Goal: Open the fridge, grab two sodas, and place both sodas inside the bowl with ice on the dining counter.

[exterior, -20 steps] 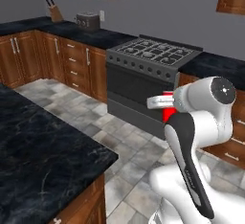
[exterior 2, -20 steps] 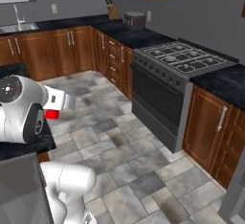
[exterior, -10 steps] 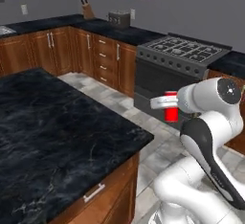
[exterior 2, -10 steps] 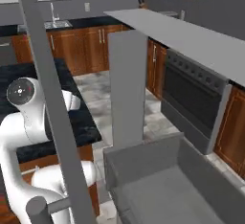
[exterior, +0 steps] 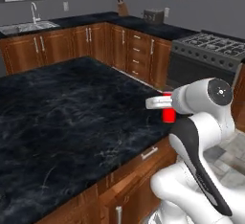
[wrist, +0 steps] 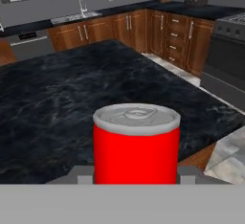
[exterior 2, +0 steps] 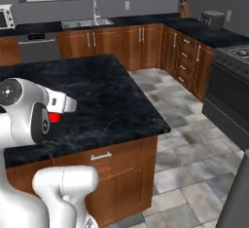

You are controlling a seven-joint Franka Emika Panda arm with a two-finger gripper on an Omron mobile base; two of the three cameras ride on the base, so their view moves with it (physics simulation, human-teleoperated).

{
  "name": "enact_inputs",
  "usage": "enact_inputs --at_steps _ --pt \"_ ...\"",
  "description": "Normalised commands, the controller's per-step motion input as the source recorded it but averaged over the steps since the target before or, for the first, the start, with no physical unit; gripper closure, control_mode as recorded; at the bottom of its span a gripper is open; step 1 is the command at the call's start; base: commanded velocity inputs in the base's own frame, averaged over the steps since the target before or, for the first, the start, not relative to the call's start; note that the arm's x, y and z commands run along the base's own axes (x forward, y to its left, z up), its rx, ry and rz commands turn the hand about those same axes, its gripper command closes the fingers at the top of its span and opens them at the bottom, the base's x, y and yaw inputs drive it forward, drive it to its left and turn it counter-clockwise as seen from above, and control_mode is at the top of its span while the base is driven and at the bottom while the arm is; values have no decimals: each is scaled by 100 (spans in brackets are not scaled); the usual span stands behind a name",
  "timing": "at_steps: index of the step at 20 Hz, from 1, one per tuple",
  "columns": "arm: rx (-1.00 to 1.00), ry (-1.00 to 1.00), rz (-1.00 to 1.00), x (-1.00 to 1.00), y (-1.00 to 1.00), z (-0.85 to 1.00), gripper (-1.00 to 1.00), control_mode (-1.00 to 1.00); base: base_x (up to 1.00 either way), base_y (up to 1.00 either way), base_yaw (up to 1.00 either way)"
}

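red soda can (wrist: 136,144) sits upright, clamped between the fingers (wrist: 85,174) above the dining counter (exterior: 72,113).

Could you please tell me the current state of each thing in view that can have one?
red can: upright, held in the gripper, above the dining counter's edge.
gripper: shut on the red can.
dining counter: dark top bare where visible; drawer below shut.
stove: oven door shut.
wall cabinets: doors and drawers shut.
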Motion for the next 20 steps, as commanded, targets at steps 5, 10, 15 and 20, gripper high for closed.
enact_inputs --at_steps 5,10,15,20 --pt "0 0 0 0 0 0 100 100 -53 100 25" --pt "0 0 0 0 0 0 100 100 -52 100 24" --pt "0 0 0 0 0 0 100 100 -47 100 22" --pt "0 0 0 0 0 0 100 100 -45 100 20"
